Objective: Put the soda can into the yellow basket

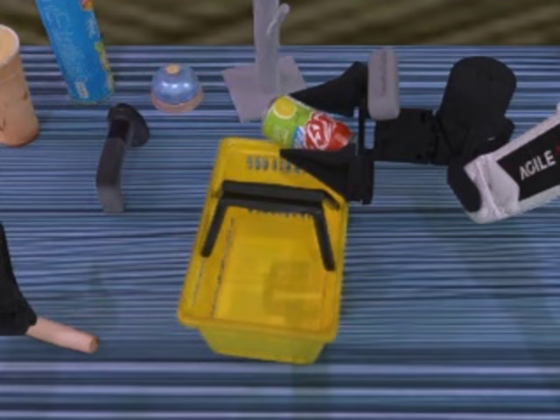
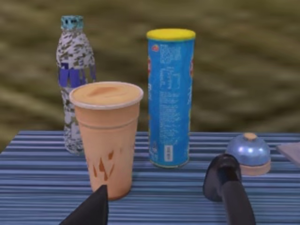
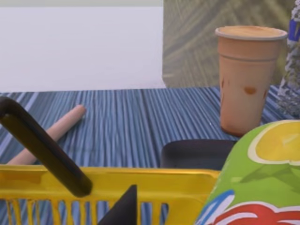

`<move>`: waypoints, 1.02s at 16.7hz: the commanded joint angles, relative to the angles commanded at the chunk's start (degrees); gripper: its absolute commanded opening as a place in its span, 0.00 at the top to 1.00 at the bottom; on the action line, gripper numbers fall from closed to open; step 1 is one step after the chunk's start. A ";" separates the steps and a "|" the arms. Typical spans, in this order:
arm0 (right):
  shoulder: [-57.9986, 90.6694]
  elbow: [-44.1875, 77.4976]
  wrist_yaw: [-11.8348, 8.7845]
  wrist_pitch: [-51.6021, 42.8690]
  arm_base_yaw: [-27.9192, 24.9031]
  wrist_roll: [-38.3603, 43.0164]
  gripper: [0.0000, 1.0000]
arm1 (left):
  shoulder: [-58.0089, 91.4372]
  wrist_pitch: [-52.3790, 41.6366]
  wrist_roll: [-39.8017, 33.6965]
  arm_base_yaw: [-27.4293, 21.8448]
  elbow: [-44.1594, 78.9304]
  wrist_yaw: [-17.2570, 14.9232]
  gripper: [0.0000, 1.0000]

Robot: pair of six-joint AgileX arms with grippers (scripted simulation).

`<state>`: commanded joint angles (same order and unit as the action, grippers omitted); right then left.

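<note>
Top view showed the right gripper (image 1: 337, 144) reaching in from the right side of the table, its jaws clamped on the soda can (image 1: 304, 125), which lay on its side in the grip with the lime-green half pointing toward the left and the red half nearer the arm. The can hung just above the far rim of the yellow basket (image 1: 229, 337), beside the grey stand (image 1: 262, 83), and was not yet inside. The basket sat near the middle of the striped table (image 1: 437, 289), its black handles (image 1: 267, 210) folded across the opening. From the right wrist view the can's green side (image 3: 253, 173) filled the near corner, the basket's yellow rim (image 3: 140, 180) ran just beneath it, and a handle (image 3: 42, 145) crossed in front. The left gripper (image 1: 13, 306) was parked at the table's left edge near a wooden rolling pin (image 1: 66, 337); whether its jaws were apart or together, I could not tell. Along the far left stood an orange cup (image 1: 13, 87), a blue canister (image 1: 77, 48), a bell (image 1: 176, 87) and a black tool (image 1: 116, 153).
</note>
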<state>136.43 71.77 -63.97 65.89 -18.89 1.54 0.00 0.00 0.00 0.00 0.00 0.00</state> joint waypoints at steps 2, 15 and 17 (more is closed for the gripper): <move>0.00 0.00 0.00 0.00 0.00 0.00 0.00 | 0.00 0.00 0.00 0.00 0.00 0.00 0.00; -33.10 -21.70 16.14 -17.30 5.06 -1.78 0.00 | 32.16 -22.44 17.41 -10.46 27.95 -1.84 0.00; -43.32 -28.19 21.52 -22.77 6.70 -2.03 0.00 | 41.88 -29.21 22.70 -13.80 37.41 -2.15 0.00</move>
<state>93.11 43.58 -42.45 43.12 -12.19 -0.49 41.88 -29.21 22.70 -13.80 37.41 -2.15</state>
